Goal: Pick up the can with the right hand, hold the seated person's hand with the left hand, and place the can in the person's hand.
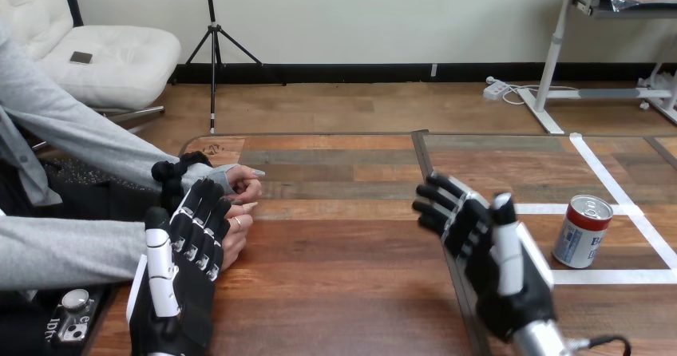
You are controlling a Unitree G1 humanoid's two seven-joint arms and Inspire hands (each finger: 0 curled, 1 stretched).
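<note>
Metal can upright, right hand nr, left hand by person's hand

Can upright on table near right hand

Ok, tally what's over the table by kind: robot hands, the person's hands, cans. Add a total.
Robot hands: 2, left hand and right hand
Person's hands: 2, farther hand and nearer hand
Cans: 1, the can
Total: 5
</note>
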